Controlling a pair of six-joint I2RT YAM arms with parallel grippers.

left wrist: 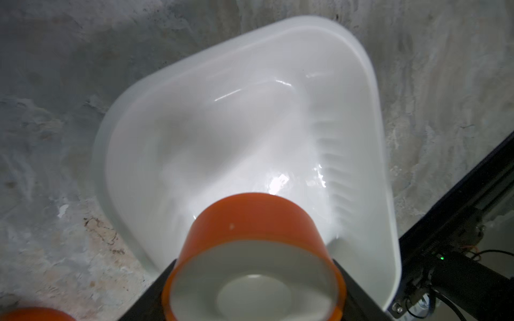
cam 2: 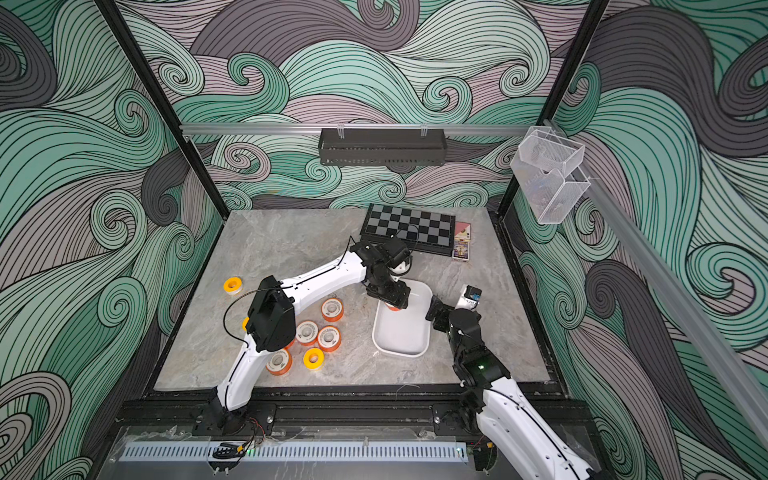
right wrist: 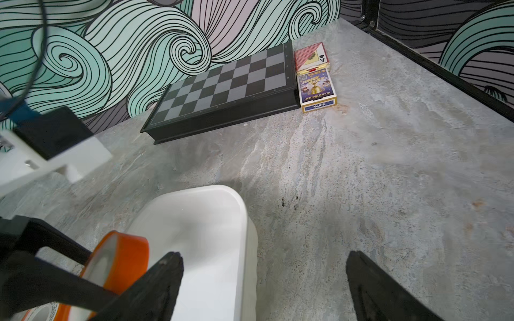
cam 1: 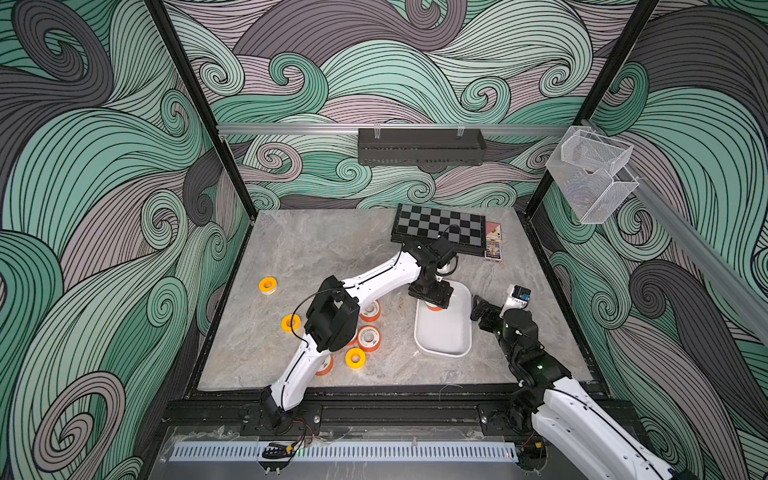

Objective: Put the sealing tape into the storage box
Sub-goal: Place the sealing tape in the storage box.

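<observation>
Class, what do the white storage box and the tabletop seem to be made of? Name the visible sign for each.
Storage box: probably glossy white plastic; bright highlights, moulded ribs. Tabletop: matte grey stone or stone-print laminate, unclear which; veined, mottled surface.

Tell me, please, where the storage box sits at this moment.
In both top views the storage box lies right of centre on the table, between the spool cluster and the right end effector.

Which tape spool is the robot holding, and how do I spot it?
Find the white storage box on the grey table. Over its far end, the left arm has its jaws closed on an orange-rimmed spool. It is the only spool in a grip; the other spools lie on the table to the box's left.
</observation>
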